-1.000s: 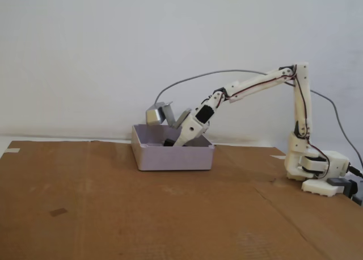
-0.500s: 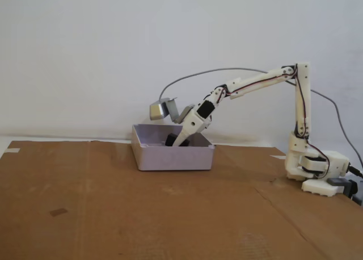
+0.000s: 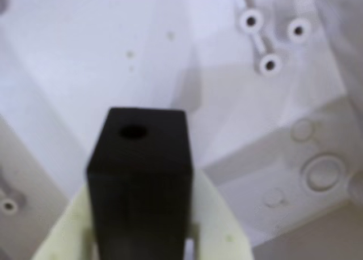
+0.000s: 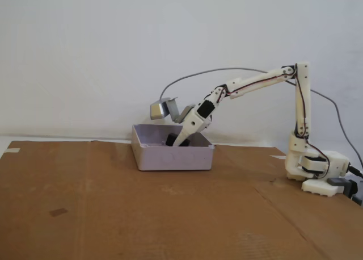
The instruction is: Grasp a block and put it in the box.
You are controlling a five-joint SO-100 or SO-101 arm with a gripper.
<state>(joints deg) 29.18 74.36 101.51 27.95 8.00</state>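
Observation:
In the wrist view a black block (image 3: 142,175) with a round hole in its top face sits between my cream fingers (image 3: 218,226). My gripper (image 3: 142,226) is shut on it, above the white inside of the box (image 3: 102,55). In the fixed view the gripper (image 4: 177,141) reaches down into the pale box (image 4: 170,158) at the table's middle back. The black block (image 4: 171,139) shows inside the box, over its front wall.
The box floor has moulded ribs and round screw posts (image 3: 270,63) at the upper right of the wrist view. The box stands on a brown cardboard surface (image 4: 142,209). The arm's base (image 4: 315,172) stands at the right, with a cable arching behind it.

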